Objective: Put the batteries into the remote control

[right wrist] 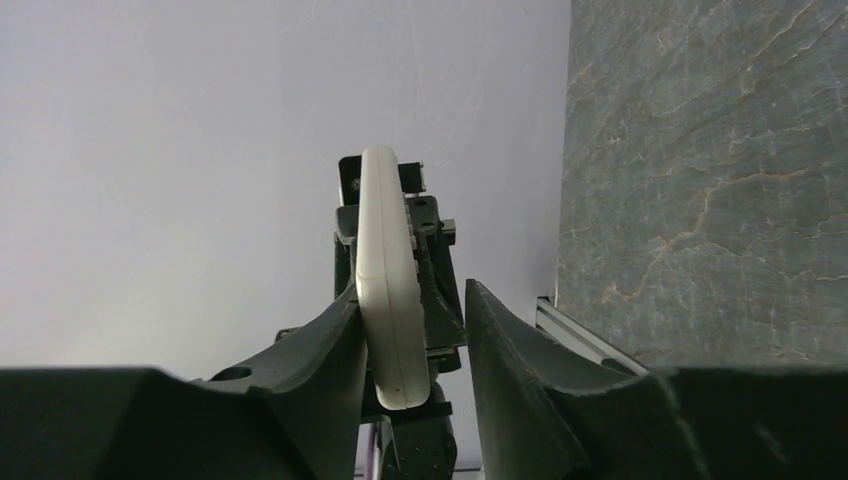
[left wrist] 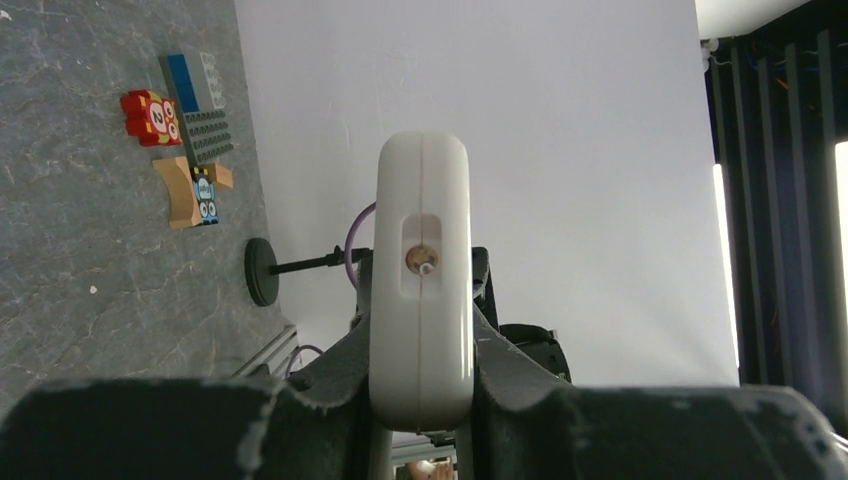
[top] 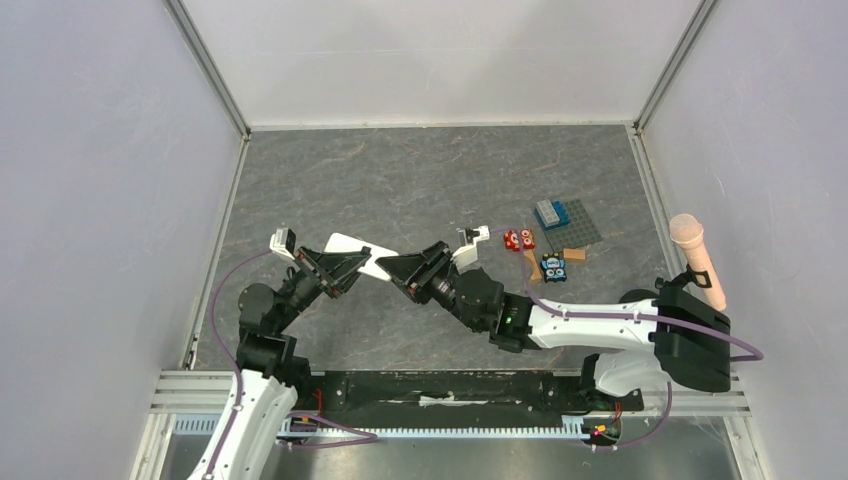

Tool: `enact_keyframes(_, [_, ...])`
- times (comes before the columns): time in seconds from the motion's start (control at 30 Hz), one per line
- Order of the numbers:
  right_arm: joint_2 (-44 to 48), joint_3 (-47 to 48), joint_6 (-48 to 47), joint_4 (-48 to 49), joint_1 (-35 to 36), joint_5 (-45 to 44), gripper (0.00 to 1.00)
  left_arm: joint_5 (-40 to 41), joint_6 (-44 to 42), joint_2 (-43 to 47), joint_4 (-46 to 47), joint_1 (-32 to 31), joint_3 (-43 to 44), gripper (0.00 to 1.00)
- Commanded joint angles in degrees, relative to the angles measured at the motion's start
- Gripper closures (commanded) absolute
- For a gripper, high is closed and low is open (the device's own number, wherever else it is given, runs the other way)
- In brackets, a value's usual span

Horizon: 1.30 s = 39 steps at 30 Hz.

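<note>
The remote control (top: pixel 347 243) is a flat white bar held in the air between the two arms. My left gripper (top: pixel 362 259) is shut on it. In the left wrist view the remote (left wrist: pixel 420 300) shows end-on between the fingers, with a small recessed hole in its end, and the gripper (left wrist: pixel 420 375) clamps both of its sides. My right gripper (top: pixel 385 266) is open around the other end. In the right wrist view (right wrist: pixel 415 330) the left finger (right wrist: pixel 335 340) touches the remote's edge (right wrist: pixel 385 260), and the right finger stands apart. The batteries are out of view.
At the right of the table lie a small red block with white circles (top: pixel 518 239), a grey studded plate (top: pixel 577 222) with blue and grey bricks, a blue-faced block (top: pixel 554 267) and brown pieces. A pink-headed stick (top: pixel 695 255) stands at the far right.
</note>
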<state>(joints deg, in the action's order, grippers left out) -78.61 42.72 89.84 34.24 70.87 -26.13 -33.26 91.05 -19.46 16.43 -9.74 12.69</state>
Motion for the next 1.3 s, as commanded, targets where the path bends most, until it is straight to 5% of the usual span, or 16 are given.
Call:
enact_keyframes(0.0, [2.29,-2.6,-3.41,-0.62,-0.32,1.32,0.5,-2.82,0.84,1.81,2.93,-0.47,3.04,0.98])
enact_keyframes(0.13, [6.27,-4.72,-9.18,1.95,-1.82,4.64,0.29,-2.12,-2.9,2.89,-2.6,-0.44,3.53,0.98])
enact_keyframes(0.37, [17.71,-9.49,-19.78,0.54,-5.38,10.72,0.15,-3.55,-5.63,2.5,-4.78,-0.39,3.72,0.98])
enact_keyframes(0.7, [19.42,0.28,-47.84,-18.16,-12.4,42.12,0.14,-24.65,-26.3,-9.06,-11.8,-0.44,14.39,0.98])
enact_keyframes(0.87, [16.67,3.01,-52.44,-21.11,-12.6,52.95,0.14,-31.49,-36.23,-12.05,-17.41,-0.5,19.59,0.98])
enact_keyframes(1.27, [11.83,3.4,-49.32,-17.0,-12.6,54.25,0.26,-37.51,-39.9,-11.53,-18.29,-0.46,22.36,0.98])
